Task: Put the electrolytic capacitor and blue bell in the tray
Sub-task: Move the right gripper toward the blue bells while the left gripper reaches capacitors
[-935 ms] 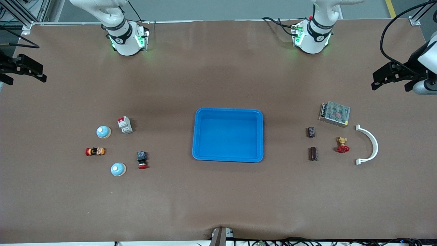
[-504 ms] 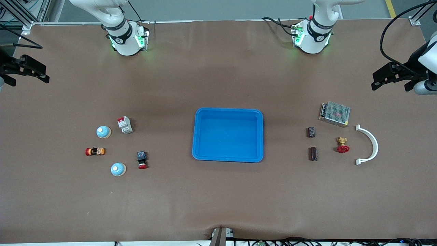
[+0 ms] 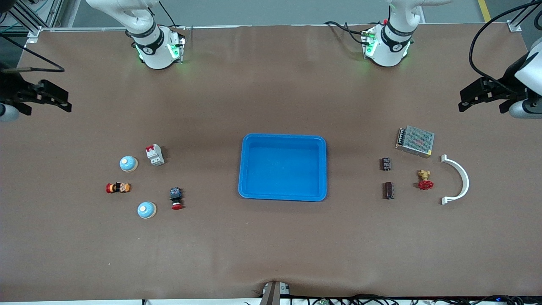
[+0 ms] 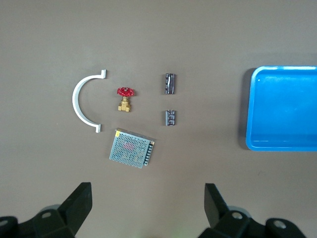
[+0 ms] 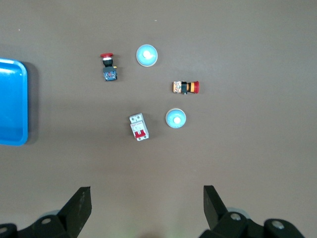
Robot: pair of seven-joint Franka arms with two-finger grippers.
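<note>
The right gripper (image 5: 144, 203) hangs high over the brown table (image 5: 247, 44), its fingers spread wide and holding nothing. Below it lie two blue bells (image 5: 146, 55) (image 5: 176, 119), a red-capped push button (image 5: 108, 68), a selector switch (image 5: 186, 87) and a white circuit breaker (image 5: 138, 127). The blue tray (image 5: 14, 106) shows only one end.

A circuit breaker (image 3: 154, 154), two push buttons (image 3: 176, 198), a mesh power supply (image 3: 415, 141), red-handled valve (image 3: 424, 179) and what looks like a white curved bracket (image 3: 458, 179) lie on the table

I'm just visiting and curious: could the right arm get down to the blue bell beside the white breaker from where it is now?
Probably yes: the right gripper is open, and nothing covers the blue bell.
</note>
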